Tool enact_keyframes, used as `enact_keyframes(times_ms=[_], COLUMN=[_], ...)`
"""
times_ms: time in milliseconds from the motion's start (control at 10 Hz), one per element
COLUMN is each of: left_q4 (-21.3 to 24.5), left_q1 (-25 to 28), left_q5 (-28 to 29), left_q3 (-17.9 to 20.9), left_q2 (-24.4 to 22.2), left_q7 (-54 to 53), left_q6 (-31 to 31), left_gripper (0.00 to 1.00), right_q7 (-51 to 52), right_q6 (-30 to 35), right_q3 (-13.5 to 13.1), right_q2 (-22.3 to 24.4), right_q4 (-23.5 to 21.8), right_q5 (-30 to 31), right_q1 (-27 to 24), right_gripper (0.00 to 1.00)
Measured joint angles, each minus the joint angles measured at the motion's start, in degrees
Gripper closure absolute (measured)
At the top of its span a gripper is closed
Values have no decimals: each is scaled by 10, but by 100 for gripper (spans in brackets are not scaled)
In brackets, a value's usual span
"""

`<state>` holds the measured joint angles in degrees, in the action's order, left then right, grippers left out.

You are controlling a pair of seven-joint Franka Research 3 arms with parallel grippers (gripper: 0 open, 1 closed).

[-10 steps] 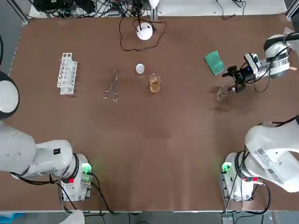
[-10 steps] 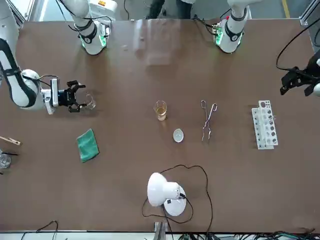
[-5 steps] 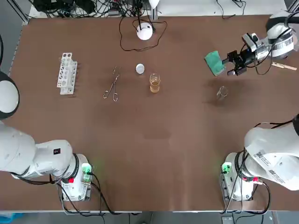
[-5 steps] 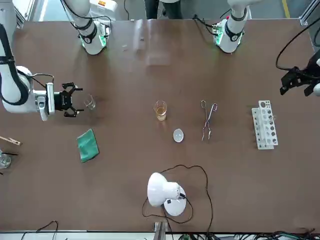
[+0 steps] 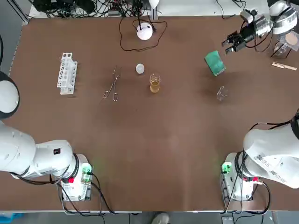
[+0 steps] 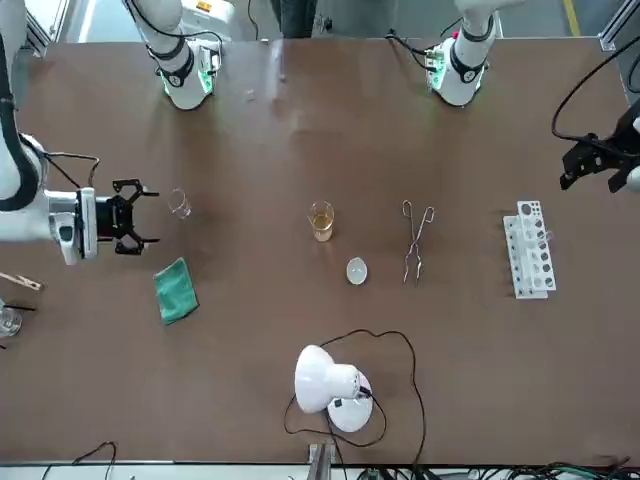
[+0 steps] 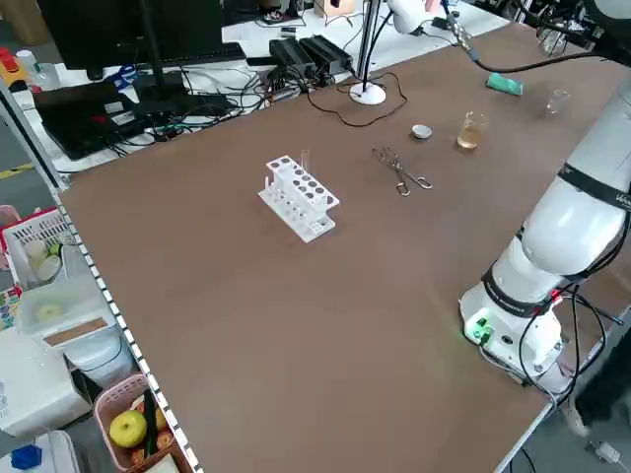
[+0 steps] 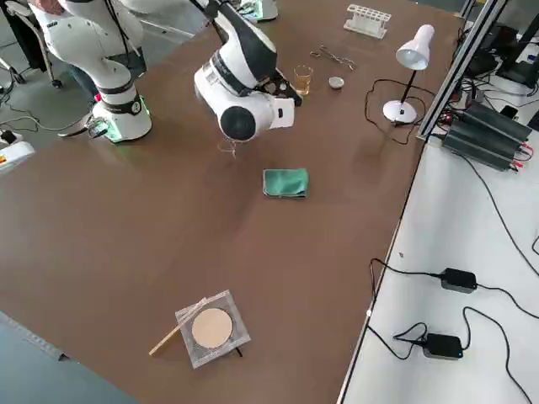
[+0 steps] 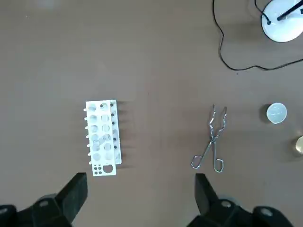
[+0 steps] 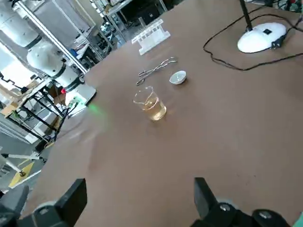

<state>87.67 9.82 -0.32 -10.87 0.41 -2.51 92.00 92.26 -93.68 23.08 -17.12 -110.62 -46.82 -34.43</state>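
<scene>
My right gripper hangs open and empty over the table's far right part, just beyond a folded green cloth. A small empty glass stands by itself nearer the robot, well apart from the fingers. The front view shows the same open gripper level with the glass. In the right wrist view a beaker of amber liquid sits far ahead. My left gripper is raised at the table's left edge, open and empty, above the white test tube rack.
Metal tongs, a small white dish and the amber beaker lie mid-table. A white lamp with its cable stands at the far edge. A wooden stick and a mesh pad lie at the right edge.
My right gripper has drawn back from the small glass and swung toward the far right corner. The glass stays where it stood. The left arm has not moved.
</scene>
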Motion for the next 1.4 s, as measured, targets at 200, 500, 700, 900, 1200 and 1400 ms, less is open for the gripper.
enact_keyframes(times_ms=[200, 500, 700, 900, 1200, 1400], left_q4=[0, 0, 0, 0, 0, 0], left_q1=[0, 0, 0, 0, 0, 0], left_q5=[0, 0, 0, 0, 0, 0], left_q3=[0, 0, 0, 0, 0, 0], left_q2=[0, 0, 0, 0, 0, 0], left_q7=[0, 0, 0, 0, 0, 0], left_q6=[0, -1, -1, -1, -1, -1], left_gripper=[0, 0, 0, 0, 0, 0], right_q7=[-102, -236, -353, -508, -682, -807], right_q6=[-7, -42, -58, -58, -63, -65], right_q3=[0, 0, 0, 0, 0, 0], right_q2=[8, 9, 9, 11, 30, 42], right_q4=[34, 88, 121, 143, 148, 149], right_q5=[24, 81, 137, 186, 266, 315], right_q1=[20, 47, 65, 80, 110, 133], right_gripper=[0, 0, 0, 0, 0, 0])
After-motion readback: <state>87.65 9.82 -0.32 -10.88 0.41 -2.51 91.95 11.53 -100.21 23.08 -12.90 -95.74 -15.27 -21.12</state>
